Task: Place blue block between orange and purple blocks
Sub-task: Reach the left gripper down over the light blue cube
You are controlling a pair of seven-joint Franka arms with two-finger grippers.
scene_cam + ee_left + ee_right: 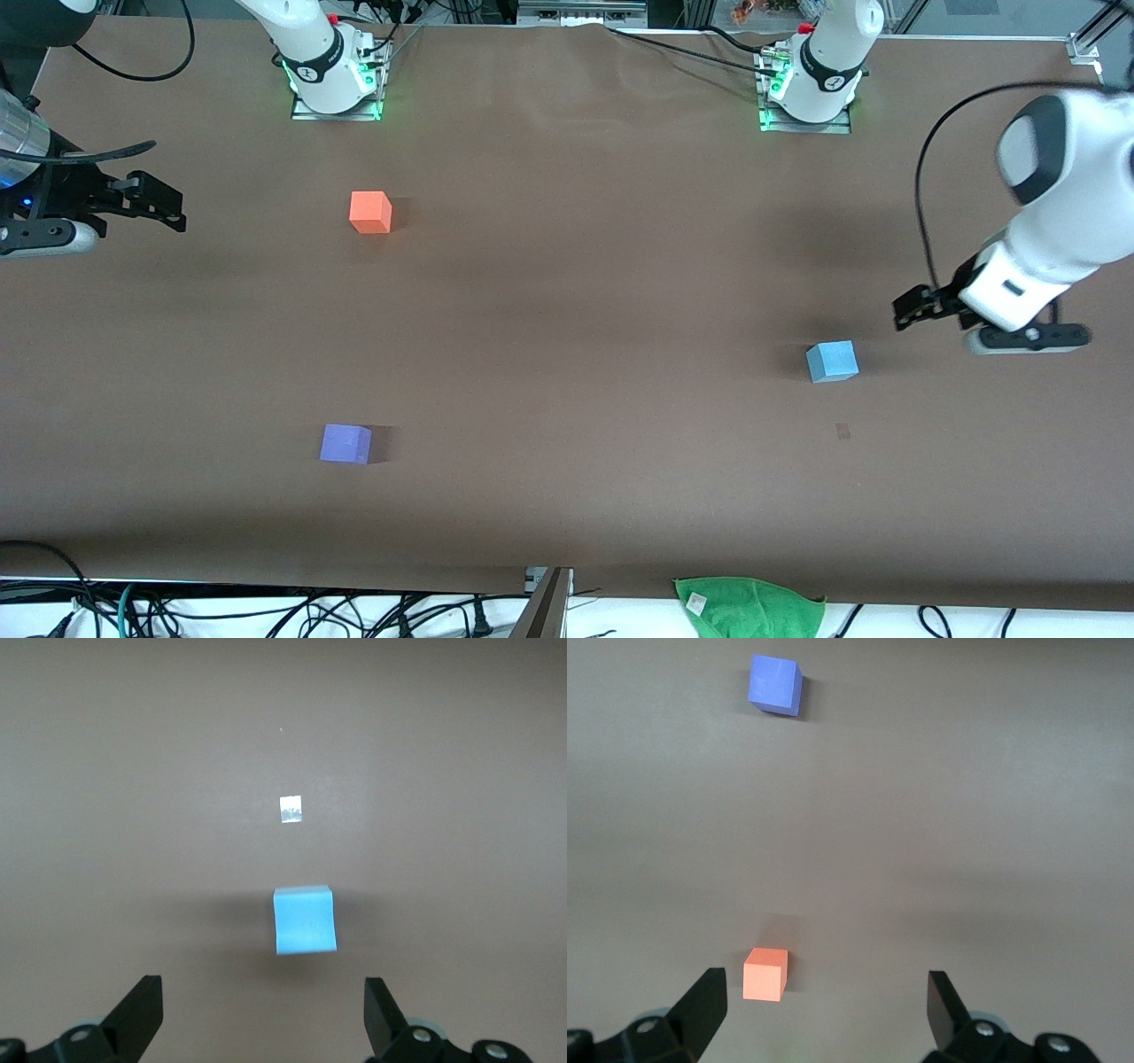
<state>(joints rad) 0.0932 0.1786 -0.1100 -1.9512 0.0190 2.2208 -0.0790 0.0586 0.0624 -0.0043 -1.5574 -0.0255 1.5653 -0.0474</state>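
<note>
Item 1: right gripper point(164, 206), waiting above the table edge at its own arm's end, fingers spread wide, holding nothing.

Item 2: orange block point(370, 212) and purple block point(345, 443), well apart, the purple one nearer the front camera; bare brown table point(567, 354) between them.

Item 3: blue block point(832, 361), flat on the table toward the left arm's end, untouched.

Item 4: left gripper point(912, 308), up near the blue block, fingers wide apart and empty.

Step in hand, judged: the pick. Centre the fingers over the block, square them to 2 flat faces, descend, close. A small pale patch point(291, 809) beside the block is possibly tape.
</note>
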